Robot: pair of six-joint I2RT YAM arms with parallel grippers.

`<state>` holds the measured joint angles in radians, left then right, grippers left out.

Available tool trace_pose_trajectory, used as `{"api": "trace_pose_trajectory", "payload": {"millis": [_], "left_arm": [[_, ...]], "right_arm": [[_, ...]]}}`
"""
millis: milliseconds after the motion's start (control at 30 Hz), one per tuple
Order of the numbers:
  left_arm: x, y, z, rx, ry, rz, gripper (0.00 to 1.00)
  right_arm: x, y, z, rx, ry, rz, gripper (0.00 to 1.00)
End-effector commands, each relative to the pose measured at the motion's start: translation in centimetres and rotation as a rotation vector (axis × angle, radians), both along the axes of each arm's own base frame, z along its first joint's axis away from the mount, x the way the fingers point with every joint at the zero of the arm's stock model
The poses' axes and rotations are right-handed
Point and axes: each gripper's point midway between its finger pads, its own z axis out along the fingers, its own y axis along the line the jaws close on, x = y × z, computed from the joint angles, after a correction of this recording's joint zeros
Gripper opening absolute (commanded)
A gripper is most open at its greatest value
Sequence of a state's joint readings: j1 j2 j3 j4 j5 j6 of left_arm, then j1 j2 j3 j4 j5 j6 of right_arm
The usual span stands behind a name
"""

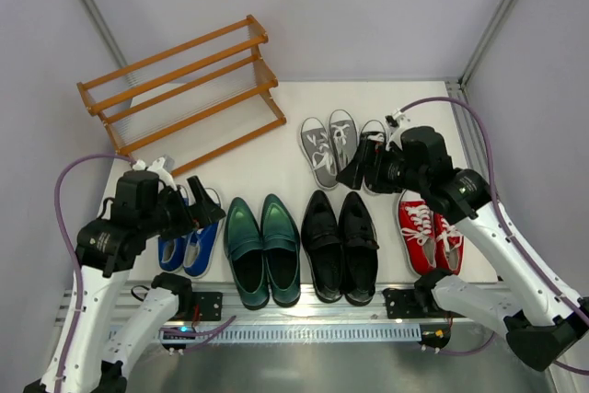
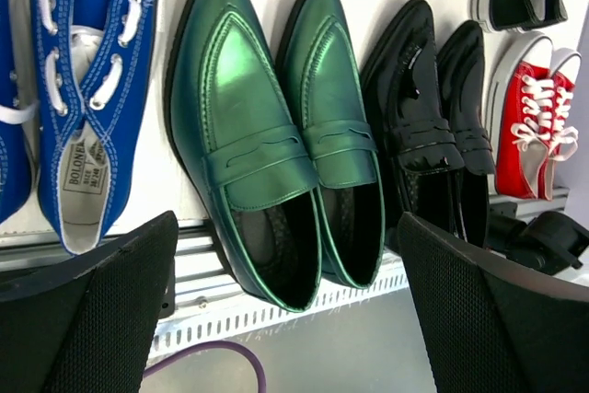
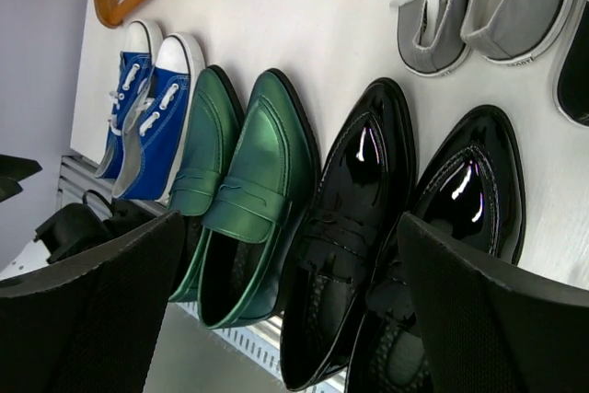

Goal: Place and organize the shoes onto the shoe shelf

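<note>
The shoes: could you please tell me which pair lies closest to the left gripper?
The blue sneakers, at the front row's left end: the open left gripper hangs over their toes; the green loafers lie further right.

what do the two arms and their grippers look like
The left arm and right arm have white shells with black joint housings. A purple cable loops along each, on the left and on the right. The left gripper and right gripper are black, with two broad wedge-shaped fingers with a fine dotted texture.
</note>
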<state>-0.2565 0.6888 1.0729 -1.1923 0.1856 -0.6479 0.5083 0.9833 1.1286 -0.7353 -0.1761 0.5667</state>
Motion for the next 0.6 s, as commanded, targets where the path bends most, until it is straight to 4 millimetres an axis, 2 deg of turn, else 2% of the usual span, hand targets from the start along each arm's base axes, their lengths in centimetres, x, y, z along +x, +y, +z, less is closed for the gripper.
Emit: {"api": "trace_pose_trajectory", "payload": {"millis": [0, 100, 167, 200, 267, 300, 333, 367, 467, 567], "left_arm": [[-0.5, -0.9, 1.1, -0.044, -0.055, -0.060, 1.00], [-0.2, -1.5, 1.0, -0.059, -0.107, -0.105, 1.00], [0.2, -0.3, -2.6, 0.015, -0.017, -0.046, 1.00], [0.9, 1.7, -5.3, 0.142, 0.083, 0.025, 1.00], [0.1, 4.9, -8.4, 0.341, 0.246, 0.082, 1.00], [0.1, 5.5, -8.8, 0.395, 0.293, 0.103, 1.00], [0.6, 5.0, -9.0, 0.401, 0.319, 0.087, 1.00], [1.5, 5.1, -8.2, 0.417, 0.299, 0.097, 1.00], [2.7, 6.4, -8.0, 0.505, 0.303, 0.142, 1.00], [3.1, 6.8, -9.3, 0.565, 0.377, 0.128, 1.00]], "right_arm": [[-1.1, 0.0, -0.1, -0.029, -0.004, -0.018, 0.97], [-1.6, 0.0, -0.4, -0.077, 0.001, -0.030, 0.97], [-1.5, -0.3, -1.0, -0.127, 0.015, -0.050, 0.97], [-1.6, -0.1, -0.7, -0.136, 0.009, -0.040, 0.97], [-1.6, 0.0, -0.9, -0.169, 0.014, -0.045, 0.97], [-1.5, -0.1, -1.0, -0.183, 0.012, -0.053, 0.97], [-1.7, 0.4, -1.2, -0.184, 0.014, -0.041, 0.97], [-1.7, 0.6, -1.5, -0.188, 0.020, -0.037, 0.97], [-1.5, 1.9, -1.9, -0.198, 0.026, -0.011, 0.97], [-1.1, 2.7, -1.7, -0.210, 0.017, 0.008, 0.97]]}}
